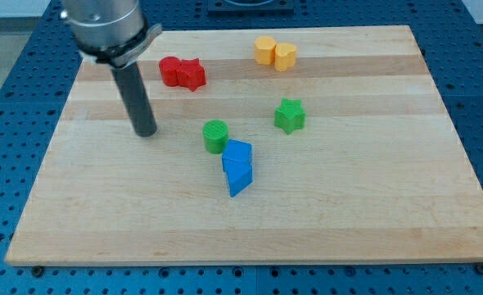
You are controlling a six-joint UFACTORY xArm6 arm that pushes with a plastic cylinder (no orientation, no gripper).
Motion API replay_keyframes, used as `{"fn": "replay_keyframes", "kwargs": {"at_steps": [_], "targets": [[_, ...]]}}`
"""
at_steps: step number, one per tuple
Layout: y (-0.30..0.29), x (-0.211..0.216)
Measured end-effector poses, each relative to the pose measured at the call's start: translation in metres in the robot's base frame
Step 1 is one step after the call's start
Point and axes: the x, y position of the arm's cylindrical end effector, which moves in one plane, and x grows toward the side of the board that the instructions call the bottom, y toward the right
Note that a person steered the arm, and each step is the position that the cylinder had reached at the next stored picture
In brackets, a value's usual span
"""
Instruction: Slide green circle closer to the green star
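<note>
In the camera view, to do this push well my tip (146,131) should first settle at the 9 o'clock side of the green circle (215,135), then push toward 3 o'clock, slightly up, to the green star (290,115). The circle lies on the tabletop (372,205), at 3 o'clock from my tip, apart from it. There is no hand, only the rod. The blue blocks (237,166) touch the circle at 5 o'clock.
</note>
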Motion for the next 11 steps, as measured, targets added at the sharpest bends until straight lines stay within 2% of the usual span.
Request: {"fn": "replay_keyframes", "kwargs": {"at_steps": [1,3,4,7,11], "targets": [[0.005,0.027],[0.063,0.031],[0.092,0.025],[0.123,-0.007],[0.132,-0.022]]}}
